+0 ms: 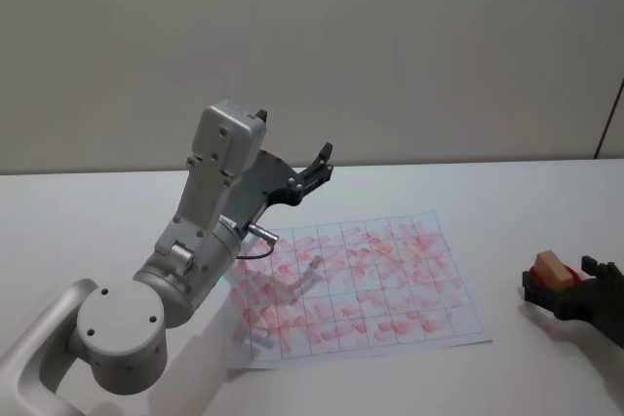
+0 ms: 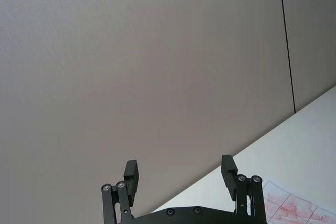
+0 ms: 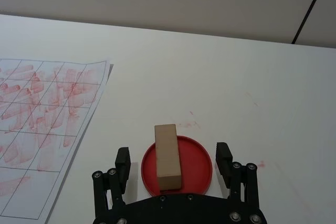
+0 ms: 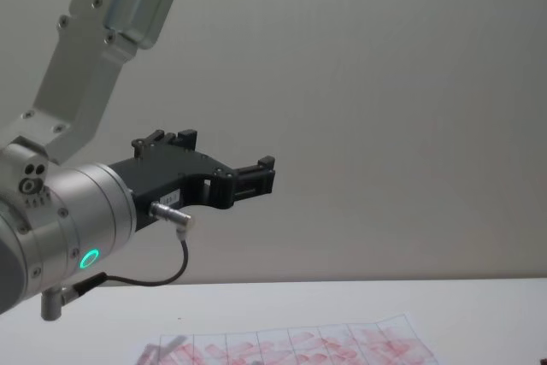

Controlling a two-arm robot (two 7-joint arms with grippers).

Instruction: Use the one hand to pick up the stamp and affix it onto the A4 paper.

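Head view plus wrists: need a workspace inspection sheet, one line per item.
Surface: white table, red specks near the pad.
Job's things: stamp lies on the red pad, right of the paper; paper flat, grid mostly stamped red.
Clutter: nothing seen.
Grippers: right gripper open, low, fingers either side of the stamp, apart from it; left gripper open, raised high at left.
Cables: dark cable looped at the left wrist, off the table.
Surroundings: plain wall; dark line on it at right.
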